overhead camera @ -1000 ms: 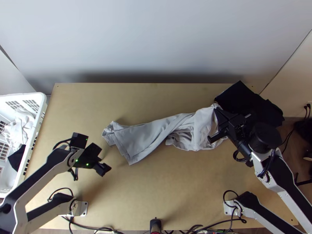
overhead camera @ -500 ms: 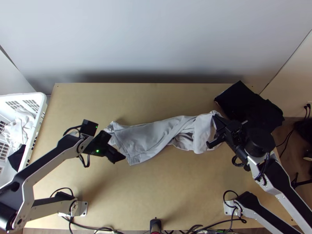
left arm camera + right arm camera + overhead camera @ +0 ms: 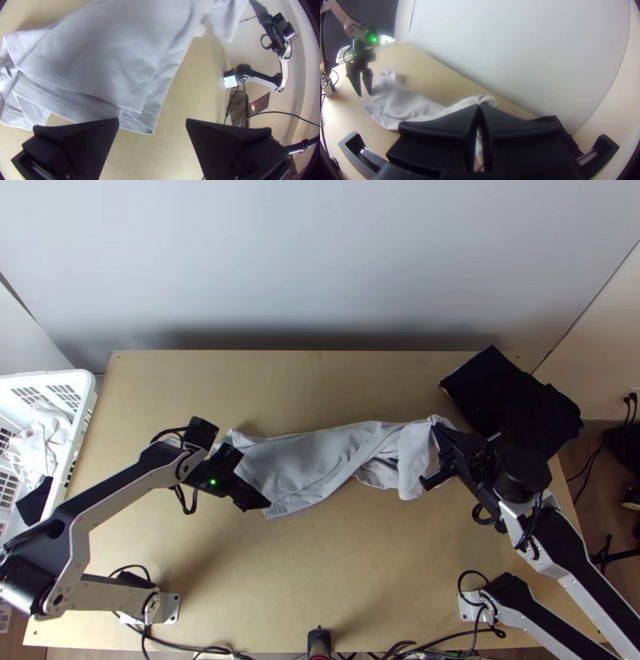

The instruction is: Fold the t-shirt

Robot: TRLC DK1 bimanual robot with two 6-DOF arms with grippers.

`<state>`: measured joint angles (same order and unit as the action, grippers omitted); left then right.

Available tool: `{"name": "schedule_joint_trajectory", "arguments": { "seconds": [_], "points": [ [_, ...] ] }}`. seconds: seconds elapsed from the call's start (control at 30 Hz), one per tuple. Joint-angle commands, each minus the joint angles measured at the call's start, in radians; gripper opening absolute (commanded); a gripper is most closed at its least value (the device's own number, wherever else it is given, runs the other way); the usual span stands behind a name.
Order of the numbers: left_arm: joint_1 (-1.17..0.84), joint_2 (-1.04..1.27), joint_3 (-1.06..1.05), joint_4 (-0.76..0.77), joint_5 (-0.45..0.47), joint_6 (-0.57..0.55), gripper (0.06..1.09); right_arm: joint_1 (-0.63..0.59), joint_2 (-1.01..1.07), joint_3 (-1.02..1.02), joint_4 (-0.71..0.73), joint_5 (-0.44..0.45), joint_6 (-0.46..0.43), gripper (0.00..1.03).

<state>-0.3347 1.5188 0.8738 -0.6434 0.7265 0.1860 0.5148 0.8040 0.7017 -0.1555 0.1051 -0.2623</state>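
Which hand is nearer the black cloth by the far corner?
Right. The right hand is just beside the black cloth, shut on one end of the t-shirt; the left hand is well across the table, open at the shirt's other end.

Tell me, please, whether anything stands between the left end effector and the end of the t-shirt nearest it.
Nothing visible does: the left end effector hovers open right by that end of the light grey t-shirt. The right end effector is shut on the opposite end, well away from that approach.
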Motion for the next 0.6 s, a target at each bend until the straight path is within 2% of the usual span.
{"name": "schedule_joint_trajectory", "arguments": {
  "seconds": [0.0, 0.07, 0.27, 0.57],
  "points": [
    [-0.040, 0.090, 0.028, -0.094, 0.024, 0.084, 1.03, -0.006, 0.009, -0.008, 0.014, 0.001, -0.011, 0.03],
    [-0.052, 0.104, 0.028, -0.124, 0.024, 0.119, 1.03, -0.006, 0.014, -0.008, 0.016, 0.001, -0.011, 0.03],
    [-0.056, 0.101, 0.021, -0.110, 0.025, 0.116, 1.03, -0.006, 0.031, -0.007, 0.025, 0.001, -0.012, 0.03],
    [-0.063, 0.095, 0.001, 0.057, 0.025, 0.010, 1.03, -0.006, 0.052, -0.002, 0.036, 0.001, -0.014, 0.03]
  ]
}}
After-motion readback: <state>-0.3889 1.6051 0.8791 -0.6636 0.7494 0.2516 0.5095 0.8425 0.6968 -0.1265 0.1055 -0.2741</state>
